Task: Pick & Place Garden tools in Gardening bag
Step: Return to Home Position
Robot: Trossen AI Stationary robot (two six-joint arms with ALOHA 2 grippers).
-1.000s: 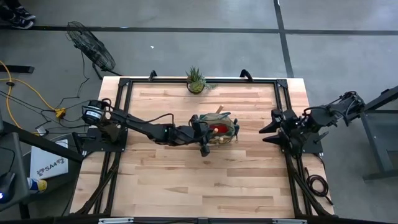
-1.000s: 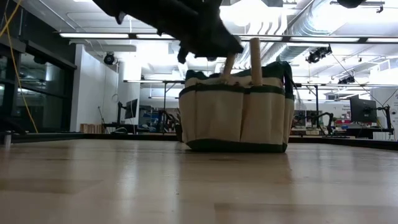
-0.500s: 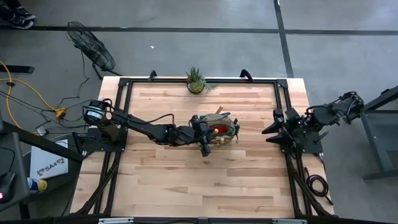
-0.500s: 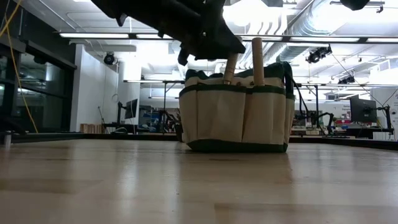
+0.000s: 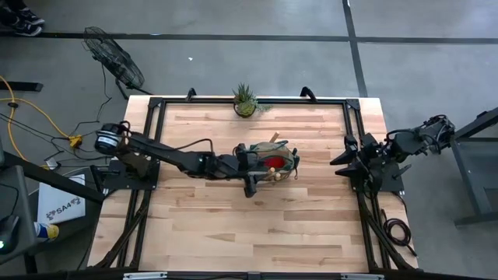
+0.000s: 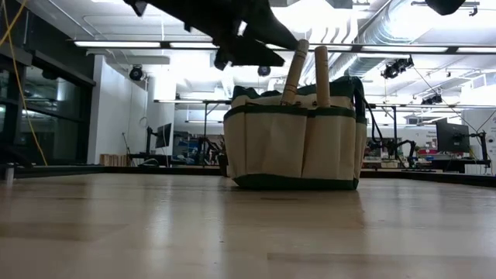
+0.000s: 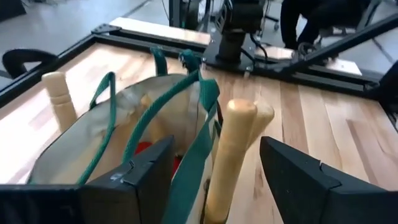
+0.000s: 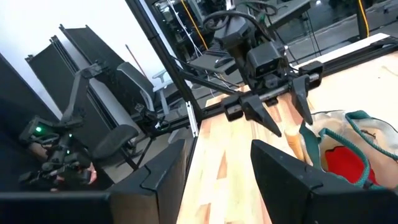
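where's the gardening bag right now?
High view: gardening bag near table centre, just beside the open left gripper, with the potted plant at the far edge.

Left arm (image 5: 167, 158) reached out low and long from its base toward the middle of the table (image 5: 233, 233), where I held it with the wrist tipped downward. The left gripper (image 5: 251, 169) hung there with its fingers (image 7: 134, 177) spread wide, clasping nothing. From table height, the arm crossed the top of the view, well clear of the surface. Right arm (image 5: 405, 144) sat folded at the right edge of the table. The right gripper (image 5: 345, 158) pointed inward, its fingers (image 8: 155, 180) parted and empty.
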